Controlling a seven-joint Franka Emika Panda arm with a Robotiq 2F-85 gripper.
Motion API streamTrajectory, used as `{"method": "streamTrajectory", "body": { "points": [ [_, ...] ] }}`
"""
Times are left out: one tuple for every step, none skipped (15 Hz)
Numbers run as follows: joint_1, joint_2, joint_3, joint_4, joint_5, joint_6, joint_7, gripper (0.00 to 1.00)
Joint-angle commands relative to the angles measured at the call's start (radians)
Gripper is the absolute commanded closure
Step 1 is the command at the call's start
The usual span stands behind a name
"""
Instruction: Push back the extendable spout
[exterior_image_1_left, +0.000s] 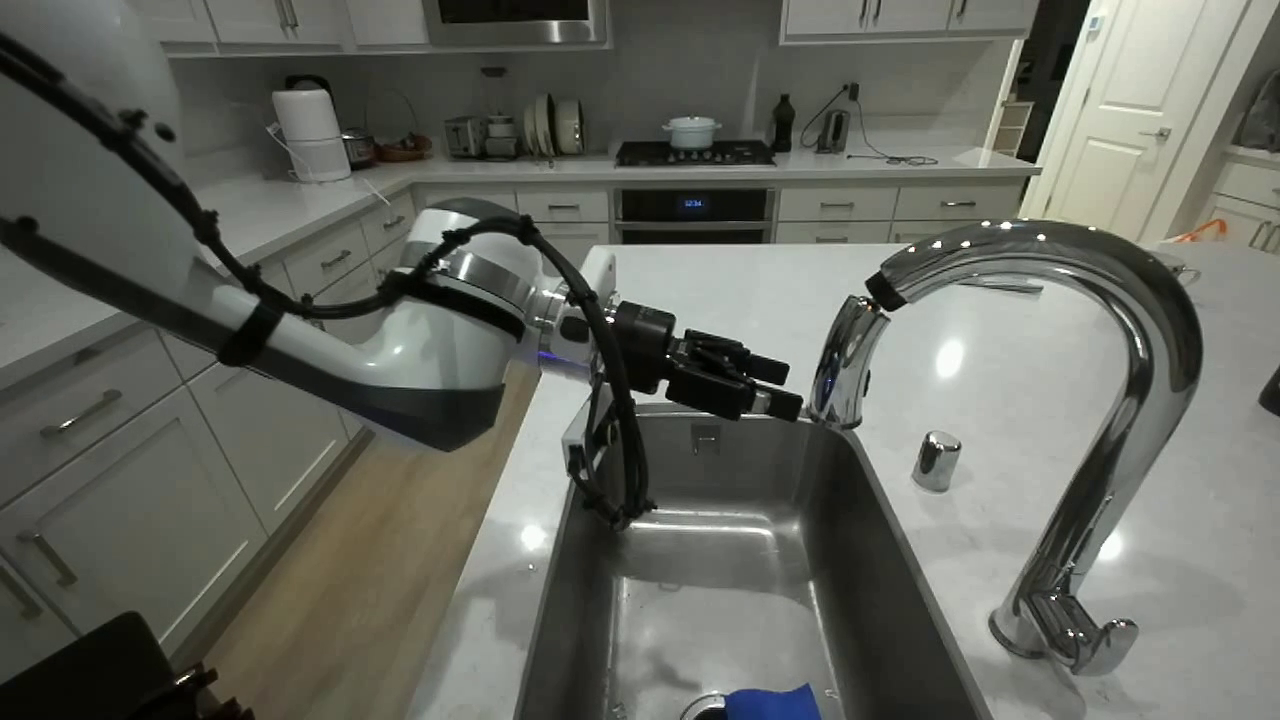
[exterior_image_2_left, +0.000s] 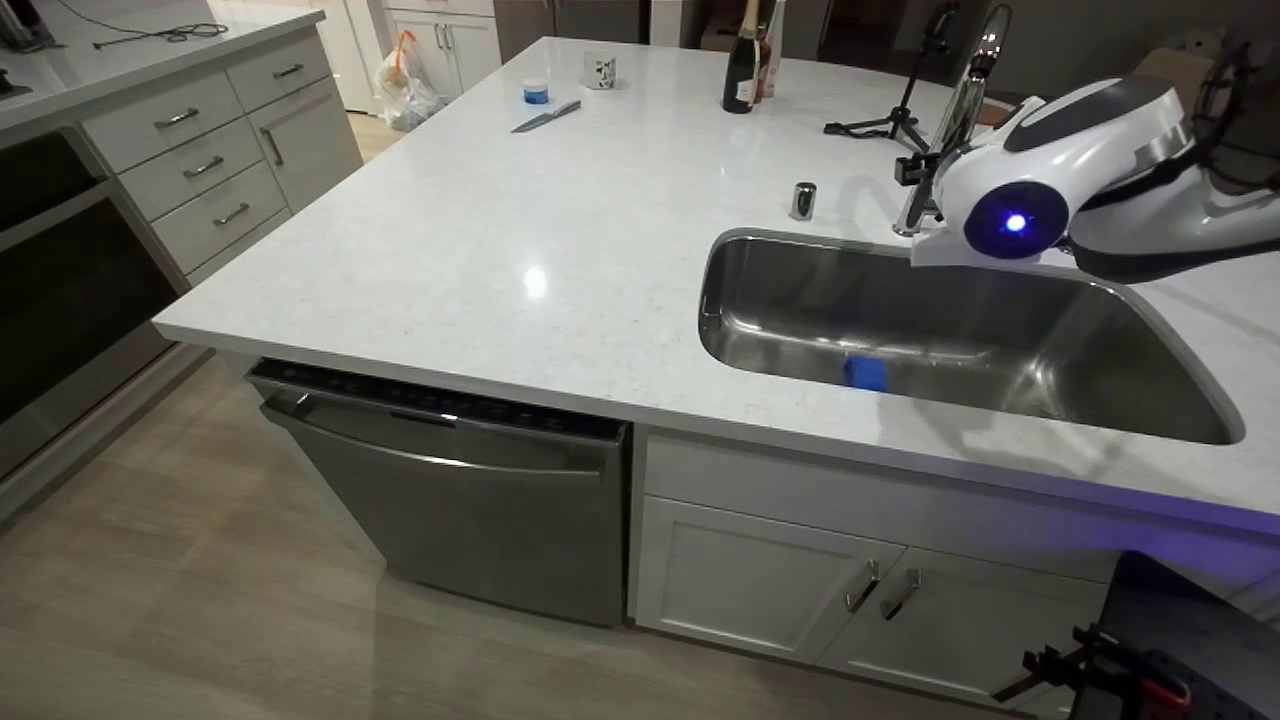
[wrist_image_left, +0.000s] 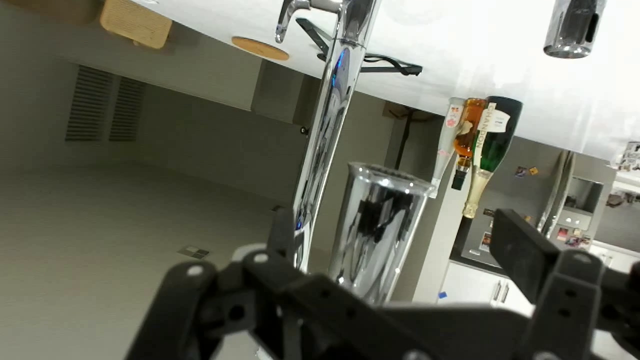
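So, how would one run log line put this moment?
Shiny chrome cylindrical spout: hanging askew, not seated in arched chrome faucet | black gripper: open, close by | status: not pushed back

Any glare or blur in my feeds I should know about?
Wrist view: the tool looks slightly blurred, and the spout carries dark and bright reflections. Both exterior views: white glare spots on the counter; in an exterior view, purple light tints part of the cabinet front.

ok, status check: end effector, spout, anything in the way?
End effector open, nothing held. Extendable spout tilted, out of line with the faucet neck, not pushed home. Nothing seen blocking between end effector and spout.
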Motion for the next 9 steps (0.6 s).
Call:
{"method": "streamTrajectory", "body": {
  "points": [
    [-0.035, 0.052, 0.021, 0.066, -0.02, 0.02, -0.008, 0.0],
    [-0.039, 0.061, 0.022, 0.076, -0.018, 0.017, -0.012, 0.0],
    [-0.042, 0.068, 0.023, 0.085, -0.019, 0.011, -0.011, 0.0],
    [-0.045, 0.072, 0.024, 0.093, -0.018, 0.011, -0.013, 0.0],
    [-0.047, 0.074, 0.024, 0.101, -0.017, 0.007, -0.014, 0.0],
    [-0.049, 0.076, 0.025, 0.107, -0.019, 0.005, -0.014, 0.0],
    [-0.051, 0.079, 0.025, 0.114, -0.02, 0.005, -0.013, 0.0],
    [-0.05, 0.08, 0.026, 0.119, -0.022, 0.002, -0.01, 0.0],
    [-0.051, 0.08, 0.026, 0.123, -0.022, 0.002, -0.008, 0.0]
  ]
}}
